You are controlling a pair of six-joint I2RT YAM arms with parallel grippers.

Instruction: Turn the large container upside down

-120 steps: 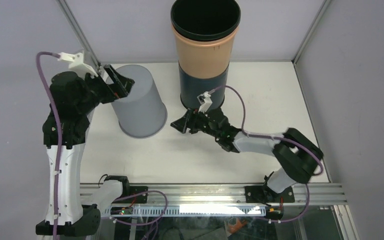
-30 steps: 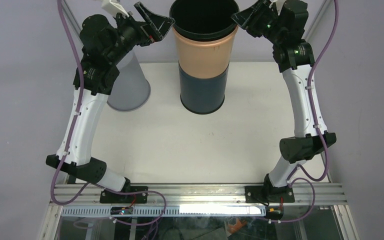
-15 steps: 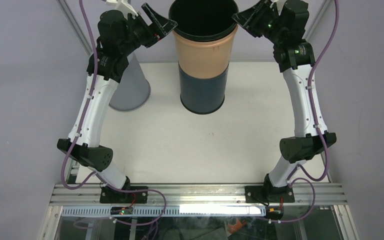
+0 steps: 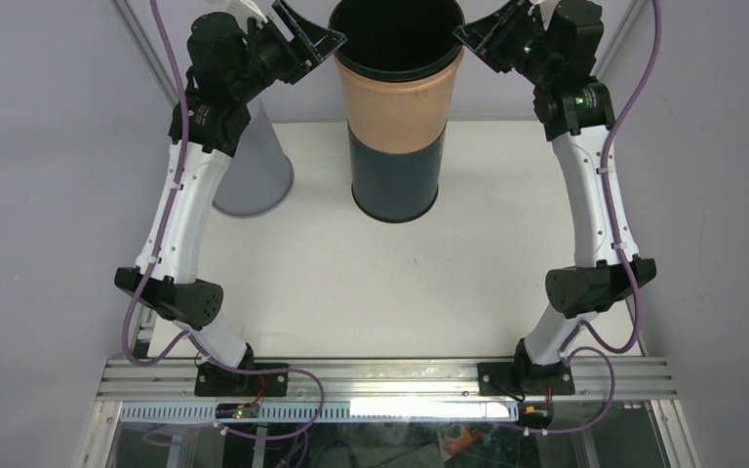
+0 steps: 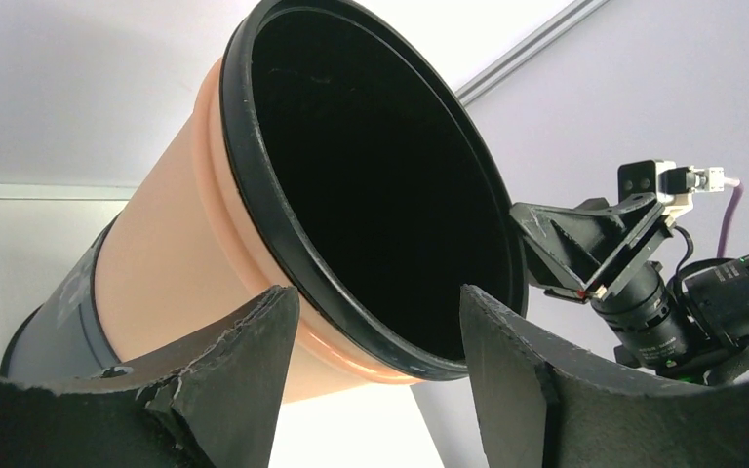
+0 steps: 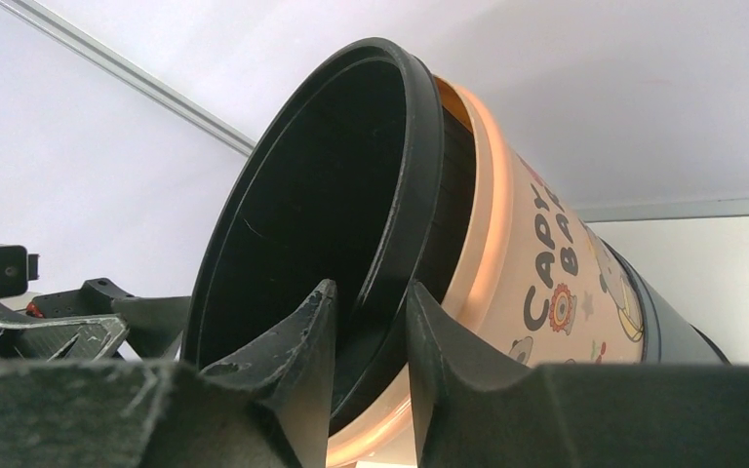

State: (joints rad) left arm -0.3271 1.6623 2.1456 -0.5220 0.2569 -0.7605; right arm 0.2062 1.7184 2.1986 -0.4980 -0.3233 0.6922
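The large container is a tall tub with a peach upper half, dark lower half and black rim. It stands upright, mouth up, at the back middle of the table. My left gripper is open just left of the rim. In the left wrist view the rim lies beyond and between my left gripper's spread fingers. My right gripper is at the right side of the rim. In the right wrist view it has one finger inside and one outside, closed on the rim.
A grey cup stands upside down on the table at the back left, under my left arm. Frame posts and purple walls close in the back corners. Both arms reach high over the white table.
Four seconds ago my right arm was low and the grey cup was tilted in my left gripper. Over the last second my left gripper edged closer to the rim. The right arm rose to the rim before that and then stayed still.
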